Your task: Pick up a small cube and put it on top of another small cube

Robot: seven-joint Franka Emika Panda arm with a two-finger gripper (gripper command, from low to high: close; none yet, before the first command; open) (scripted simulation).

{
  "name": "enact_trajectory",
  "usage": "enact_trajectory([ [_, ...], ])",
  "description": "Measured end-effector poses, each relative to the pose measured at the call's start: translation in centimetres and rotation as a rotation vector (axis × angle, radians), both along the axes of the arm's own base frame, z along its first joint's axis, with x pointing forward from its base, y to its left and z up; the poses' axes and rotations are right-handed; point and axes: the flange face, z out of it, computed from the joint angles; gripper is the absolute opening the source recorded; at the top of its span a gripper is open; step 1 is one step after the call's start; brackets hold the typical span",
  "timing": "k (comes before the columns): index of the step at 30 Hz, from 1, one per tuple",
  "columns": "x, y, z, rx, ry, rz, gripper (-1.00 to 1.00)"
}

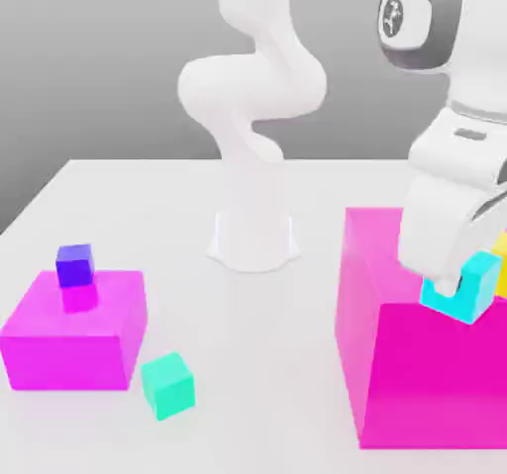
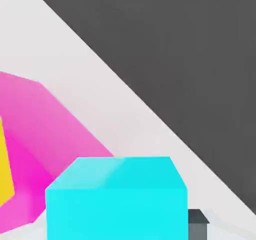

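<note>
cyan cube [image 1: 473, 290]: i'm gripping it tight in my gripper [image 1: 457, 286], above the big magenta block [image 1: 426, 383]
step: i'm carrying it toward the yellow cube [image 1: 501, 264], just beside
next: centring over yellow, lowering, releasing

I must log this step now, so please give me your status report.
Gripper shut on cyan cube, above big magenta block. Yellow cube beside it, at exterior view's right edge. Nothing between them.

Yellow cube [image 1: 502, 264] just beside cyan cube [image 1: 465, 289] atop big magenta block [image 1: 426, 373]; green cube on table between blocks
</note>
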Motion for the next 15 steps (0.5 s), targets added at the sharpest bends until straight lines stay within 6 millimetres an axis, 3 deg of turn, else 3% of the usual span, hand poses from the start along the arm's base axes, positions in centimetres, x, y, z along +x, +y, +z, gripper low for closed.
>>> enact_trajectory([
  [2,-2.1,2.7,3.0,0.001,0.003,0.147,-1.00],
  [3,-2.6,2.9,3.8,0.015,0.004,0.186,-1.00],
  [5,-2.7,3.0,2.3,0.025,0.005,0.214,-1.00],
  [7,-2.8,3.0,-0.6,0.027,0.005,0.221,-1.00],
  [8,-2.9,3.0,-1.4,0.028,0.005,0.222,1.00],
  [14,-2.9,2.9,-1.8,0.026,0.003,0.223,1.00],
  [15,-2.8,3.0,-1.2,0.026,0.002,0.223,1.00],
])
